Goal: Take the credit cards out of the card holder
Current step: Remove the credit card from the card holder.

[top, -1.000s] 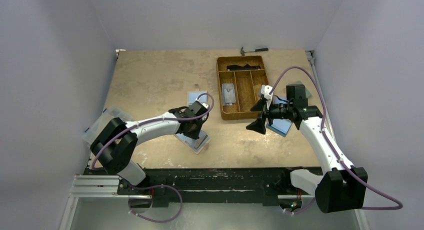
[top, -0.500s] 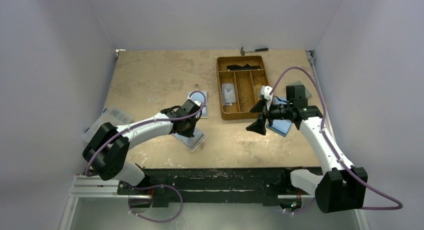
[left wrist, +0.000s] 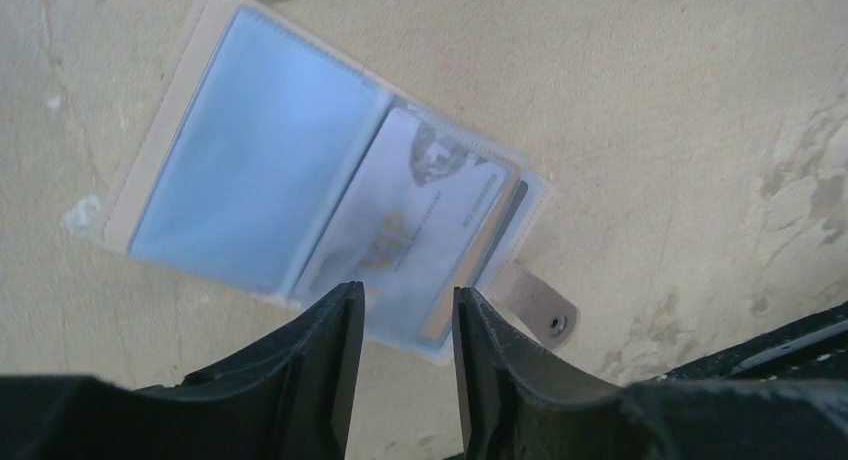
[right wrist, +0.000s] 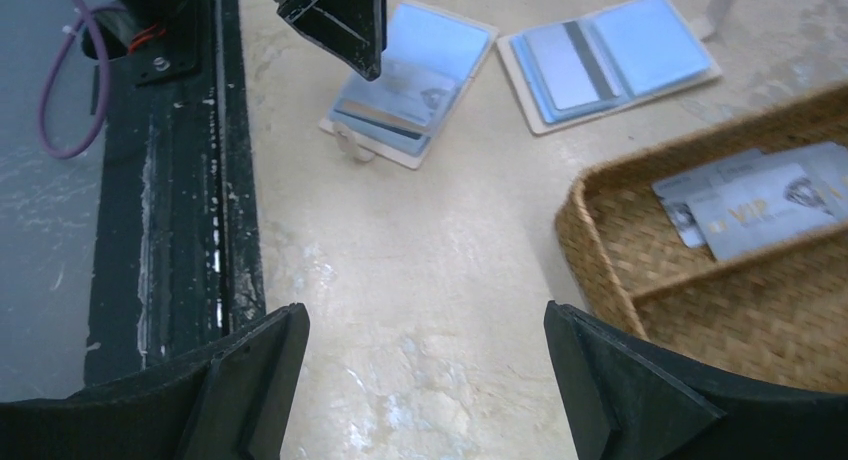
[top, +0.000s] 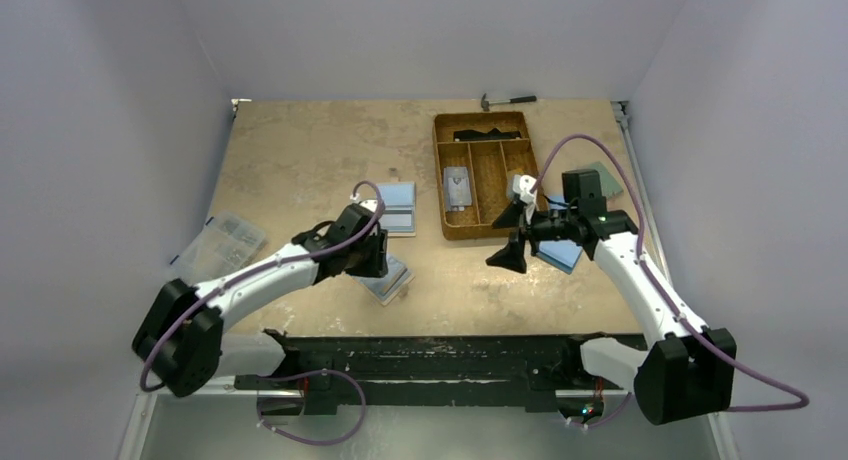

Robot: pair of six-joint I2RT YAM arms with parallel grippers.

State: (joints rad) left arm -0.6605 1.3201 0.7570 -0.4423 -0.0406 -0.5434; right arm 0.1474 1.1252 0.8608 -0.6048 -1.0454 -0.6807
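left pincer (left wrist: 405,292) hovers narrowly parted and empty just above the open card holder (left wrist: 250,150); a grey vip credit card (left wrist: 420,230) lies beneath its tips. right pincer (right wrist: 425,315) gapes wide, empty.

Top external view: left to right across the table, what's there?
Clear plastic organiser box → open tan card holder with blue inner faces → brown woven compartment tray → grey-green flat case behind the right arm
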